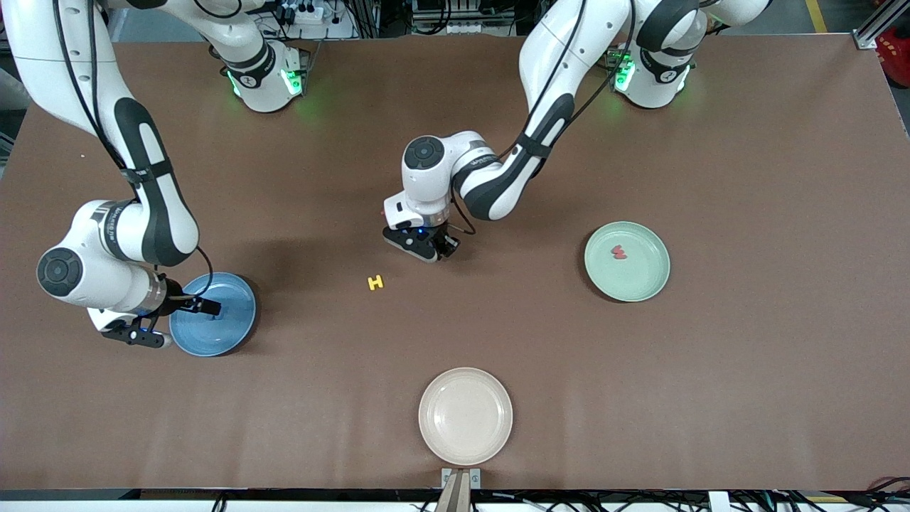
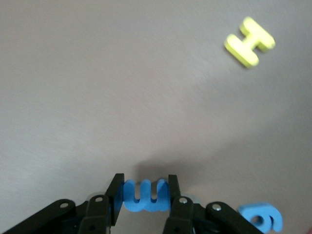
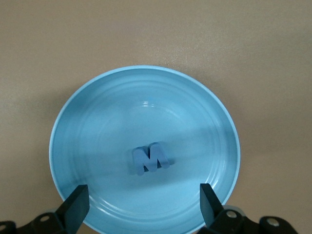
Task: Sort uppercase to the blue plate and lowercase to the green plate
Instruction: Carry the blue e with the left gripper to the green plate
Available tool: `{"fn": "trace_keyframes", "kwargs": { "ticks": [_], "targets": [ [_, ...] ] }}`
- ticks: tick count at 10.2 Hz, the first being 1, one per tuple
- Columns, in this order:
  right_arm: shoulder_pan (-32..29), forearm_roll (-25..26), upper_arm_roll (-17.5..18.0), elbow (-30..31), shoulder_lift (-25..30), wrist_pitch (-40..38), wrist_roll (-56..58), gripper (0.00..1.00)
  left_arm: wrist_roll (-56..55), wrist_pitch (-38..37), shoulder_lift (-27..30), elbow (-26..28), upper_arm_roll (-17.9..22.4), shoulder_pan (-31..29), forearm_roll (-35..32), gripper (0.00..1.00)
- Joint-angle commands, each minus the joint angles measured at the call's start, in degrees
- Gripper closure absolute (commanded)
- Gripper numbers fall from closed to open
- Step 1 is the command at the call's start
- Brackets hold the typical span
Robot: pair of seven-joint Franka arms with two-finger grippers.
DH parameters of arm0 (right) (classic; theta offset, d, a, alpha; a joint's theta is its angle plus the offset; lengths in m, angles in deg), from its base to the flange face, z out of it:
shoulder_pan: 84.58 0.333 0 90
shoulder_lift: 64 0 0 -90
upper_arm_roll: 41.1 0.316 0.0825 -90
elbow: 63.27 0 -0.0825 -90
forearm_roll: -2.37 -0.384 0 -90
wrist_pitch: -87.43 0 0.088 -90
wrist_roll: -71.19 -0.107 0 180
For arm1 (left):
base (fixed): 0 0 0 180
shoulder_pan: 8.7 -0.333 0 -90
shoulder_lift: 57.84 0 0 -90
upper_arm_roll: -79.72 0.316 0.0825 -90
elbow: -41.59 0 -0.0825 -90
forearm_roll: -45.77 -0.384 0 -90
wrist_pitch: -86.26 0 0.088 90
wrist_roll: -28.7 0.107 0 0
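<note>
Left wrist view showed the left gripper (image 2: pixel 144 195) clamped on the blue m (image 2: pixel 144 196); the right gripper (image 3: pixel 141 207) hung apart over the blue plate (image 3: pixel 87 122).

The front view is taken from high above the table (image 1: pixel 746 398), facing the arm bases. The left wrist view is taken close above the tabletop; the yellow H (image 2: pixel 249 41) is shared with the front view (image 1: pixel 375 282). The right wrist view is aimed straight down over the blue plate (image 3: pixel 87 126), also seen in the front view (image 1: pixel 227 334).
</note>
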Motion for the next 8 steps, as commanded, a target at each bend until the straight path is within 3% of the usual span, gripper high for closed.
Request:
{"fn": "trace_keyframes", "kwargs": {
  "ticks": [1,7,8],
  "targets": [
    [-0.49,0.65,0.51,0.02,0.23,-0.34,-0.46,0.0,2.24,-3.67,3.65,0.87,-4.16,-5.9,2.28,0.65],
    [-0.31,0.65,0.6,0.02,0.23,-0.34,-0.46,0.0,8.56,-15.35,6.29,2.54,-21.74,-28.48,5.0,0.65],
    [-0.22,0.65,0.6,0.02,0.23,-0.34,-0.46,0.0,9.62,-17.38,7.69,3.23,-22.46,-31.04,5.97,0.65]
  ]
}}
